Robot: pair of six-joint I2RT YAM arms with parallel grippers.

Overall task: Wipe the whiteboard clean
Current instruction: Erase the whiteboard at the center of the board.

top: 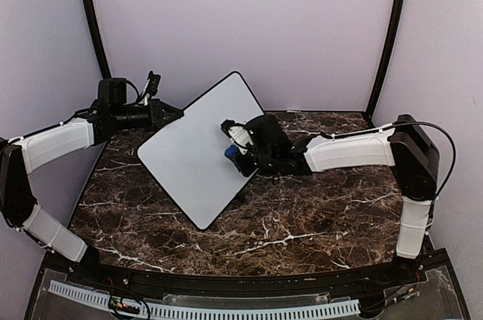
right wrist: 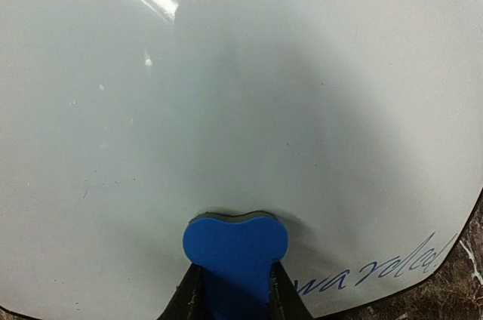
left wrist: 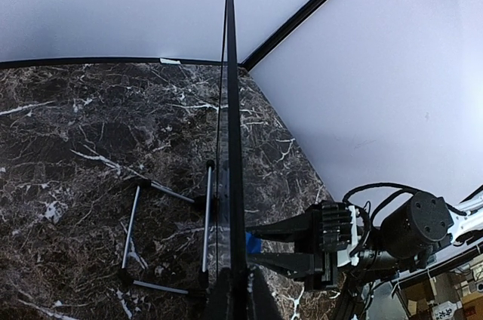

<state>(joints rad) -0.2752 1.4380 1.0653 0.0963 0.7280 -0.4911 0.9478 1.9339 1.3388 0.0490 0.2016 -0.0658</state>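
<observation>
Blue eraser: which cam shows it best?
Right wrist. The blue eraser fills the lower centre, pinched in the right gripper and set against the whiteboard. Top external shows only a small blue patch at the gripper; left wrist shows a blue sliver beside the board's edge.

I seem to work in a lab test booth: plain lilac walls [top: 249, 18], black corner posts [top: 386, 41], a marble-patterned table [top: 317, 222].

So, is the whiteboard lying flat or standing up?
Standing up: the left wrist view shows the whiteboard edge-on, with a wire stand beside it.
</observation>
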